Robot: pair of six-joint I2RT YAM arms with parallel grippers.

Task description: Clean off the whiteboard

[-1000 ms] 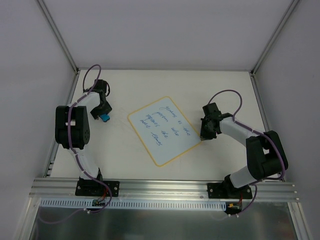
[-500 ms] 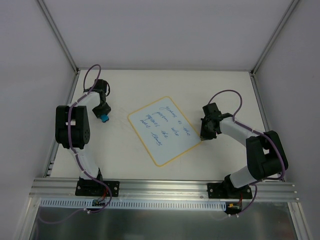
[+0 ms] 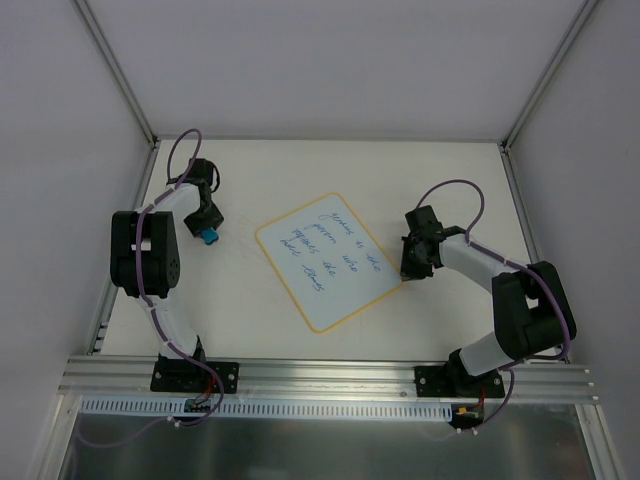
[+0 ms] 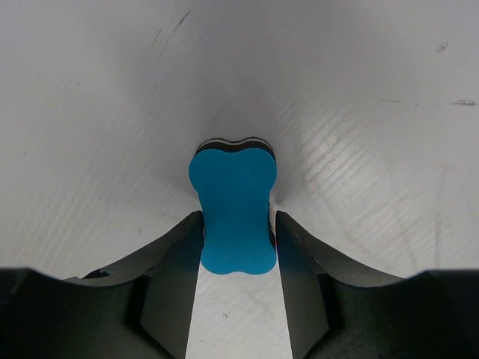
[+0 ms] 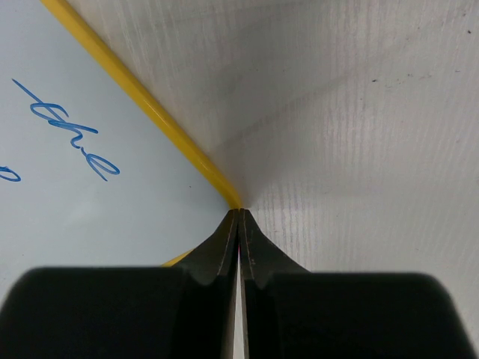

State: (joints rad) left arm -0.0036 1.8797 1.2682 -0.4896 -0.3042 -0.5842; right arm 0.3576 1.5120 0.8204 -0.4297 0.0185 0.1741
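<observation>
Left gripper (image 4: 239,221) first: its two dark fingers (image 4: 174,288) are closing on the sides of a little blue eraser (image 4: 233,196). It's bone-shaped, with a dark layer peeking out at its far end, and from where I stand that doesn't look like a proper grip yet. Can't tell if the eraser is sitting on the table (image 3: 440,190) or just off it. The right gripper (image 5: 239,217) is pinched completely closed with nothing in it. Its tips are pressed together right at the yellow border (image 5: 150,112) of the whiteboard (image 3: 330,262), at the board's right-hand corner. The whiteboard lies flat on the white table, about in the middle between the two arms and turned at an angle, so a corner points toward the near edge. There's blue handwriting (image 3: 335,255) across it in a few lines, none of it wiped. The eraser and left gripper are off to the left of the board, a bit farther back and clear of its edge.
</observation>
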